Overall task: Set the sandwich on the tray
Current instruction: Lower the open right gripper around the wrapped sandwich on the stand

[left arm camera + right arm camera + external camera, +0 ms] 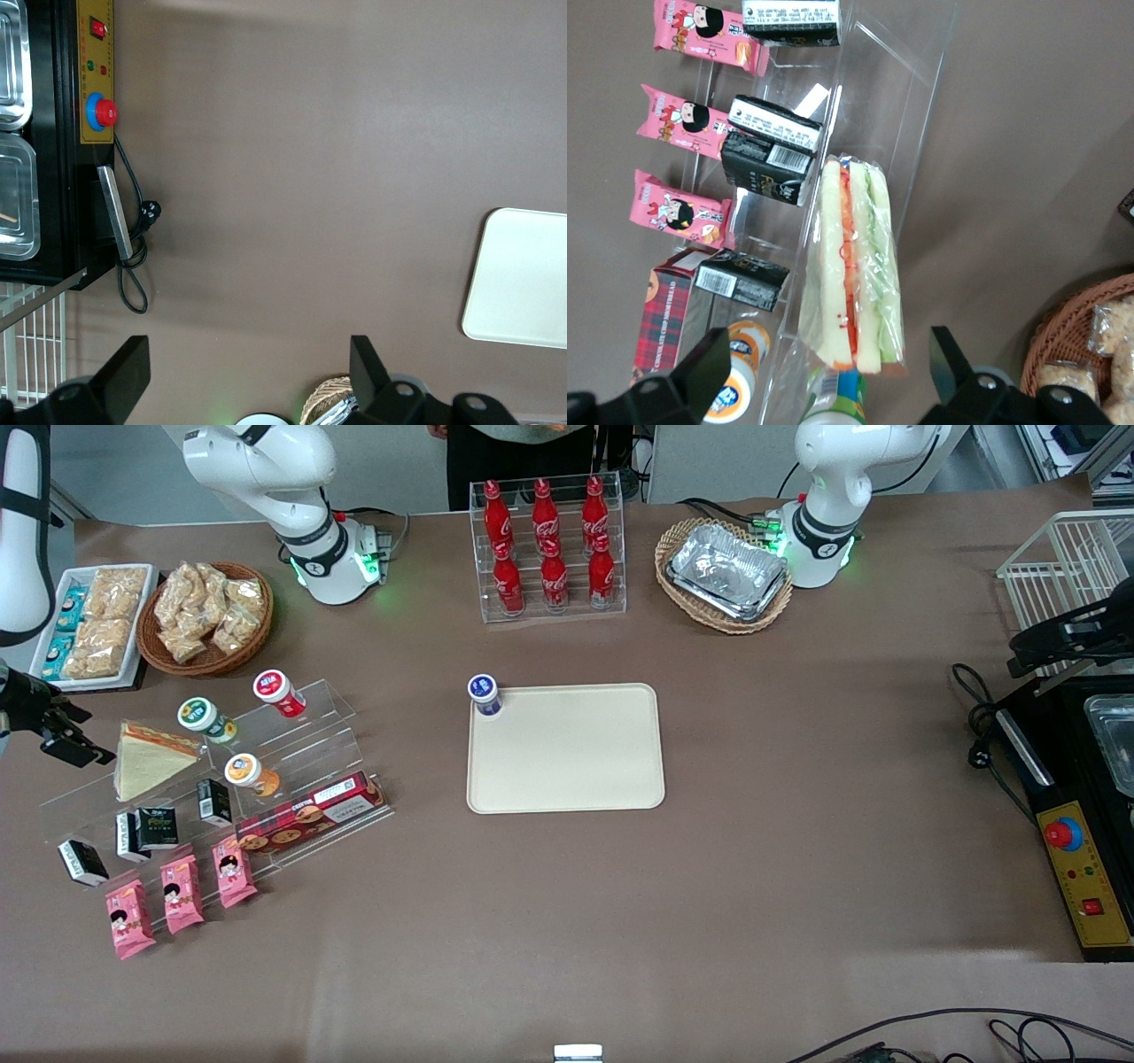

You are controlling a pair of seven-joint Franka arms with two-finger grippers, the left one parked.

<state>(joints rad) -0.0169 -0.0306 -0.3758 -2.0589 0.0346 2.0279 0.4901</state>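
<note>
Sandwich (855, 266) in glossy clear plastic wrap; tray (567, 748) smooth matt cream plastic; gripper (824, 372) fingers (700, 367) matt black.

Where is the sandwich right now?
The sandwich lies on the clear stepped display stand toward the working arm's end, beside a green-lidded cup; the open gripper hangs above it.

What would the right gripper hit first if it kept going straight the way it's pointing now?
Most likely the sandwich. The gripper, fingers open, hangs above the clear display stand, and the wedge lies in line between its fingers. How far above it cannot be told.
</note>
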